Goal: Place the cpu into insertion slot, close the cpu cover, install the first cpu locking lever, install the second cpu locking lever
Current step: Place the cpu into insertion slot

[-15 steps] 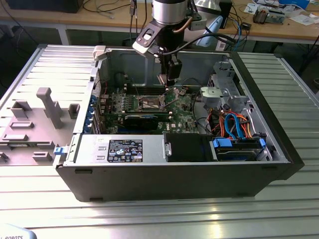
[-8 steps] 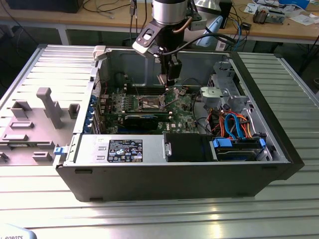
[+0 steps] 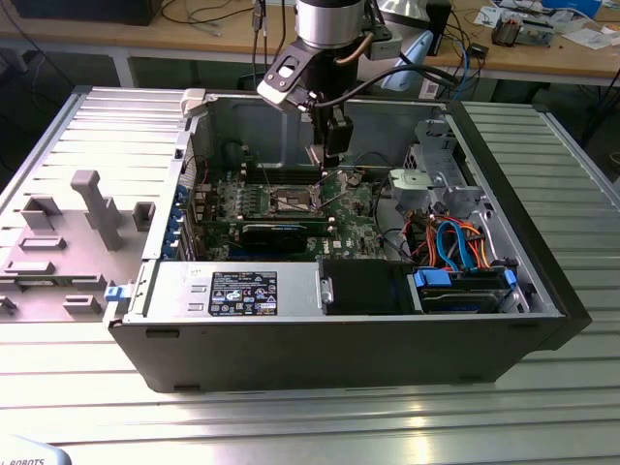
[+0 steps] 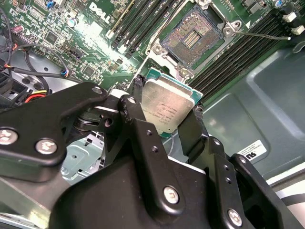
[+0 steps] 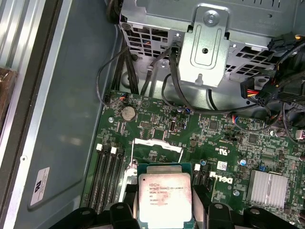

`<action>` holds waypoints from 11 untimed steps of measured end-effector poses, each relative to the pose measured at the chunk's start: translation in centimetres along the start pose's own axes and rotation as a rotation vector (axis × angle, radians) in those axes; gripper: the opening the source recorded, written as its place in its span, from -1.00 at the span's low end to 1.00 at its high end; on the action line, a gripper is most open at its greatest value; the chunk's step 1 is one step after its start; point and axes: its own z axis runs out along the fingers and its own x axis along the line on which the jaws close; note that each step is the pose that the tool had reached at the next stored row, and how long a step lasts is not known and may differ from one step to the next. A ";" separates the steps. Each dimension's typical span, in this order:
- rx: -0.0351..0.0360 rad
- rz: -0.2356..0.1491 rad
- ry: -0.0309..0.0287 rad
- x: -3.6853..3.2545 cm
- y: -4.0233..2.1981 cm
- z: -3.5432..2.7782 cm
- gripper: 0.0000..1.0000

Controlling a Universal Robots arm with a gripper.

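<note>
Ribbed metal table [image 3: 291, 426] bearing open computer case [image 3: 339, 354] laid on its side. Inside: green motherboard [image 3: 358, 208]; drive cage [image 3: 441, 170] and orange and blue cables [image 3: 455, 242] toward the exterior view's right; labelled silver power supply [image 3: 242, 291] along near wall. Gripper [image 4: 167, 98] clamped on cpu [image 4: 162, 114] by two opposite edges, held over motherboard beside insertion slot [image 4: 193, 36], not seated. Slot uncovered, contacts exposed.
</note>
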 end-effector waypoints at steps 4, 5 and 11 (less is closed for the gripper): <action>0.0000 0.003 -0.0002 0.00 0.00 0.01 0.08; 0.0000 0.004 -0.0004 0.00 0.00 0.01 0.08; -0.0002 0.008 -0.0007 0.00 0.00 0.03 0.08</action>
